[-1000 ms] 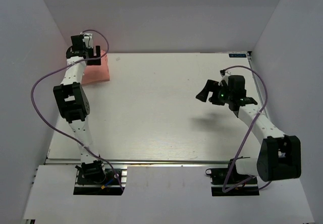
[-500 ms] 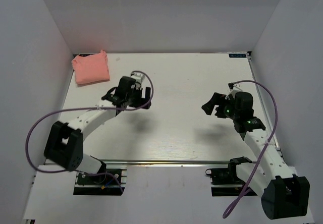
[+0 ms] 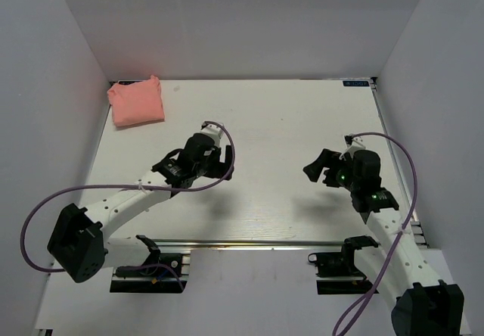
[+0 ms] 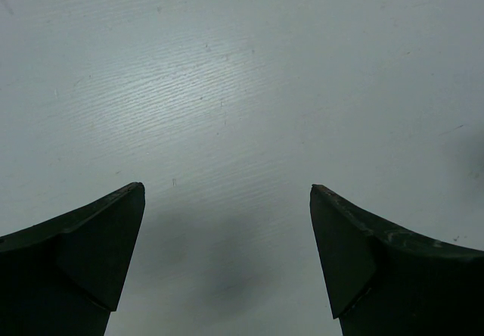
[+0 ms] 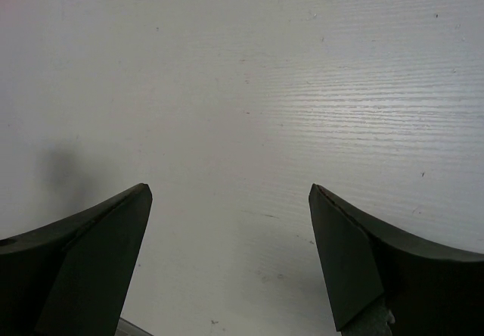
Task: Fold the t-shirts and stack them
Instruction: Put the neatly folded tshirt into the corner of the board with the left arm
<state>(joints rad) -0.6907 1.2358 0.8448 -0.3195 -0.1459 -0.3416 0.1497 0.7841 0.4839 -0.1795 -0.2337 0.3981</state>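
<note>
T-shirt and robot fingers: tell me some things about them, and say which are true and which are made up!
1. The t-shirt lies folded in the far left corner of the table. True.
2. The left fingers are pinching the t-shirt. False: they are open over bare table, well apart from it.
3. The right fingers are open and hold nothing. True.
4. The t-shirt is blue. False: it is salmon pink.

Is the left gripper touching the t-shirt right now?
Apart. The top view shows the left gripper over the table near its middle and the t-shirt in the far left corner, with tabletop showing between them.
</note>
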